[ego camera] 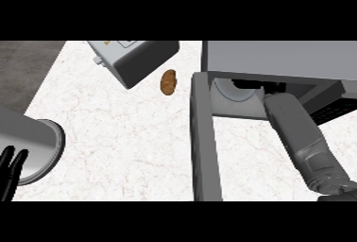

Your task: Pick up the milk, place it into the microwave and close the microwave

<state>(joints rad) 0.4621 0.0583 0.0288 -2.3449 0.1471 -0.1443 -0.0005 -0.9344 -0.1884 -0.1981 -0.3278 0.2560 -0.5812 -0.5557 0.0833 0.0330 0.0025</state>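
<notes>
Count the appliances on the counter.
2. The toaster sits at top centre, left of a potato; the microwave is at top right, its door open. More could lie beyond the frame.

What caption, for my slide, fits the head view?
Right forearm reaches into the open microwave; left hand rests at left edge.

I cannot see the right hand: the right forearm (300,134) runs into the microwave (279,59) and its end is hidden in the dark opening, so I cannot tell whether it holds anything. The microwave's door (203,142) is cut off at the lower edge. Of the left hand (12,170), only straight fingers show at the left edge. The grey appliance (136,59) is cropped at the top. The small brown thing (168,82) is a potato.
</notes>
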